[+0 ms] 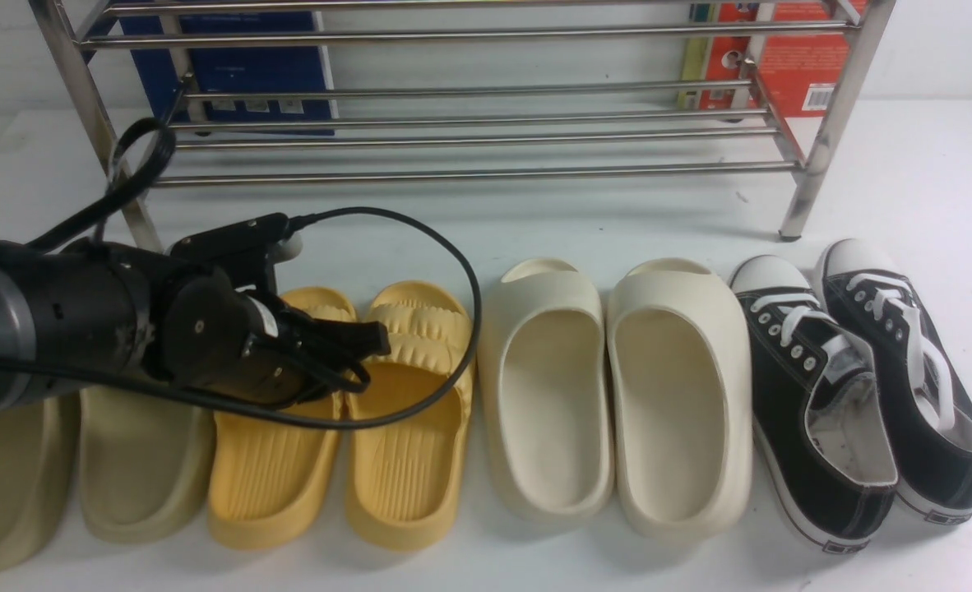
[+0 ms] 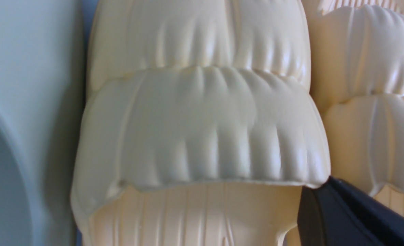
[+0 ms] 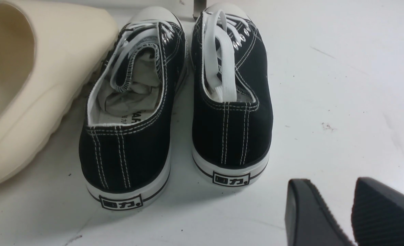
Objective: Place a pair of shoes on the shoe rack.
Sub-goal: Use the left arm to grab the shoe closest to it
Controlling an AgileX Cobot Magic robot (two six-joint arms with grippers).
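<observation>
The two yellow ridged slides (image 1: 276,460) (image 1: 408,460) lie side by side on the white table, toes toward the steel shoe rack (image 1: 469,173) at the back. My left gripper (image 1: 371,358) hovers low over their straps, jaws shut. In the left wrist view, one black finger (image 2: 342,212) has its tip at the edge of one slide's puffy strap (image 2: 202,126), in the gap beside the other slide (image 2: 369,51). The second finger is pressed against the first. My right gripper (image 3: 332,182) is open and empty over bare table, beside the black sneakers.
Khaki slides (image 1: 141,460) lie left of the yellow pair, partly under my left arm. Cream-white slides (image 1: 617,395) (image 3: 24,85) and black canvas sneakers (image 1: 856,386) (image 3: 174,102) lie to the right. A blue box (image 1: 239,66) and a red box (image 1: 790,57) stand behind the rack.
</observation>
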